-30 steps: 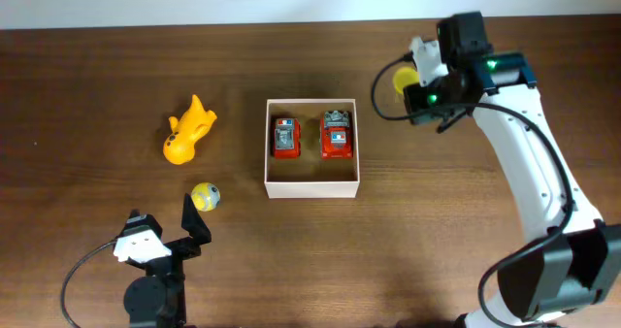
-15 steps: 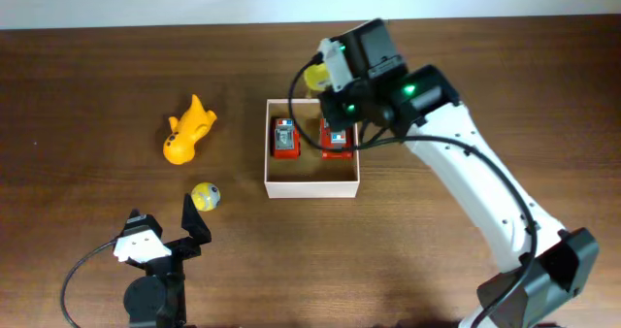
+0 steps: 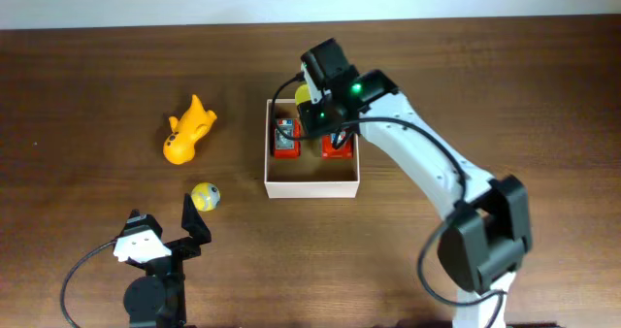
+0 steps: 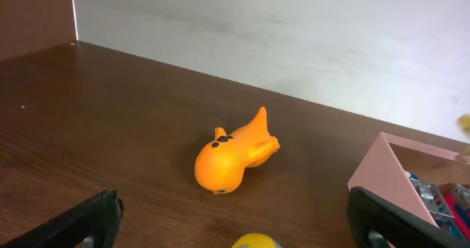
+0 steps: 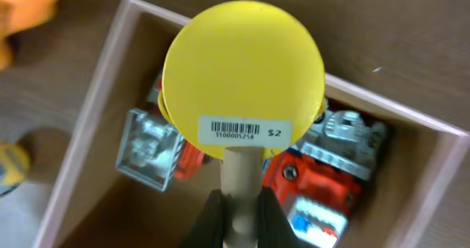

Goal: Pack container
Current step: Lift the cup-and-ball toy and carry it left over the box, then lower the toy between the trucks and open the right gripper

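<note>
**A:** Where is the container (image 3: 312,178)?

**B:** In the middle of the brown table (image 3: 87,76), open side up. Two red toy cars (image 3: 284,140) lie side by side in its far half, and the near half shows bare tan floor.

**A:** And the right gripper (image 5: 241,217)?

**B:** It hangs over the far middle part of the box. Its jaws are pinched narrow on a pale stick (image 5: 242,171). A yellow disc (image 5: 242,75) with a barcode sticker (image 5: 246,130) sits at the stick's end. In the wrist view the disc covers part of both cars. I cannot tell whether it touches them.

**A:** The left gripper (image 3: 163,216)?

**B:** It is at the near left of the table with its fingers spread wide and nothing between them. A small yellow ball (image 3: 205,196) lies near the tip of its right finger.

**A:** Anything else outside the box?

**B:** An orange fish toy (image 3: 187,131) lies on the table to the left of the container, well apart from it and farther back than the ball.
</note>
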You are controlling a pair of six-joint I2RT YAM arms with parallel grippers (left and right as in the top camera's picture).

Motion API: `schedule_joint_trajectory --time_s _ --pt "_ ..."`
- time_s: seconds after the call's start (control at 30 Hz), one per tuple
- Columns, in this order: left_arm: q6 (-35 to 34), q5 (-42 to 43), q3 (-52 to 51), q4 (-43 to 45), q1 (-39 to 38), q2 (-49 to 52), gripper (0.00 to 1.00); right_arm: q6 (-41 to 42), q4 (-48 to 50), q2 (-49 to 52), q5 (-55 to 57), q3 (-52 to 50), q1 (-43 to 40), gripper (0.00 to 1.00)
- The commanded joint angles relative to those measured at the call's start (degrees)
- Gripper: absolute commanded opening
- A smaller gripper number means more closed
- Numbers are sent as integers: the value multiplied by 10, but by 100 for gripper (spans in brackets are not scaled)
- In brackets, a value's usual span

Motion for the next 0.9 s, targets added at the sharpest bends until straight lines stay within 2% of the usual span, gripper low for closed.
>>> schedule_joint_trajectory --time_s 0.0,0.87 --pt "11 4 -3 2 2 -3 99 26 11 20 -5 -7 4 7" --pt "11 4 -3 2 2 -3 99 54 11 39 -17 -7 4 8"
